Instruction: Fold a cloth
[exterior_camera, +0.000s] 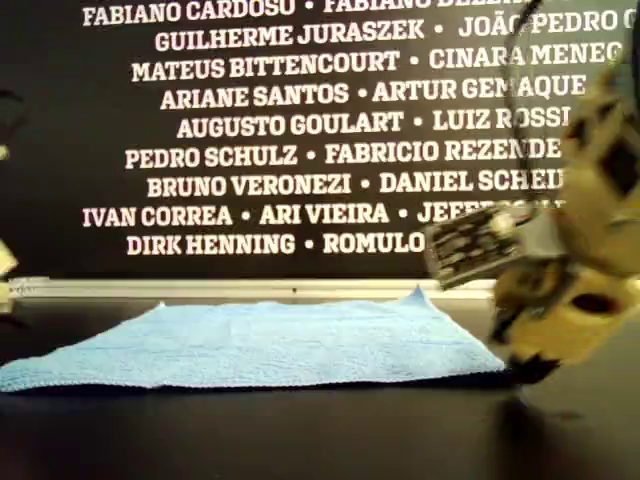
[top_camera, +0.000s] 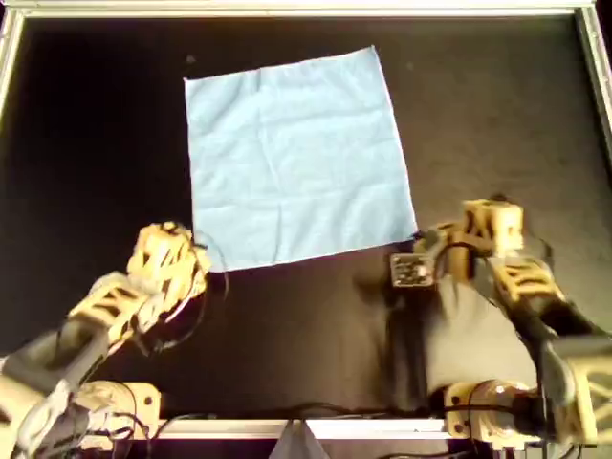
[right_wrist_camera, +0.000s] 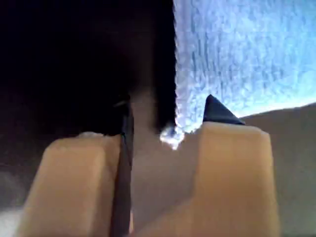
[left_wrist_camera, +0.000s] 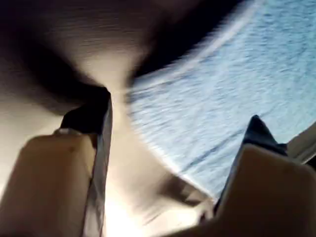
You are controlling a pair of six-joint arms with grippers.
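Note:
The light-blue cloth (top_camera: 296,158) lies flat and spread out on the black table, slightly rotated. In the overhead view, my left gripper (top_camera: 196,256) is at the cloth's near-left corner. The left wrist view shows that gripper (left_wrist_camera: 178,111) open, with the cloth (left_wrist_camera: 232,94) between and beyond its fingers. My right gripper (top_camera: 419,239) is at the near-right corner in the overhead view. In the right wrist view it (right_wrist_camera: 168,103) stands open, the frayed corner of the cloth (right_wrist_camera: 170,134) lying between its fingers. In the exterior view the right gripper (exterior_camera: 530,368) hangs low at the cloth's (exterior_camera: 260,345) right end.
A metal rail (top_camera: 287,10) borders the table's far edge and another (top_camera: 598,67) runs down the overhead view's right side. The arm bases (top_camera: 488,411) stand along the near edge. A lettered black wall (exterior_camera: 300,130) rises behind the table.

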